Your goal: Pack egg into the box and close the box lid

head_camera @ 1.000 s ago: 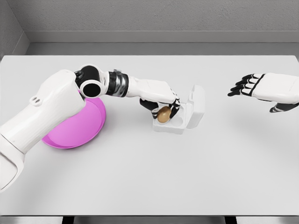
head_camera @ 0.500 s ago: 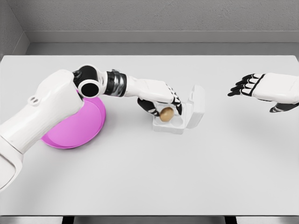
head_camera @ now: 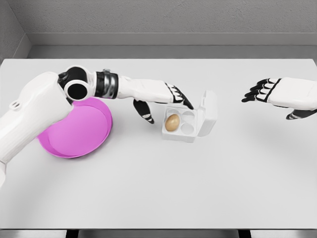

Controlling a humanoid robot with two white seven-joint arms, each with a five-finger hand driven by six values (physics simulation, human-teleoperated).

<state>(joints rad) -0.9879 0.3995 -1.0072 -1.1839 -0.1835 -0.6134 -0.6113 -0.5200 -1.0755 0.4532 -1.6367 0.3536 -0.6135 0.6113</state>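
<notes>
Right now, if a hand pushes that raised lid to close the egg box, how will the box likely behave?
The egg box looks small and thin-walled, so probably light: it may slide on the smooth table rather than stay put. Its lid stands upright at the right edge, likely swinging down leftward. The egg sits in a cup, so it should stay.

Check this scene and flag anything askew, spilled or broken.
Nothing stands out. The egg sits whole in a front cell of the box, whose lid stands open. The pink bowl sits upright. The left hand is open beside the box, holding nothing.
</notes>
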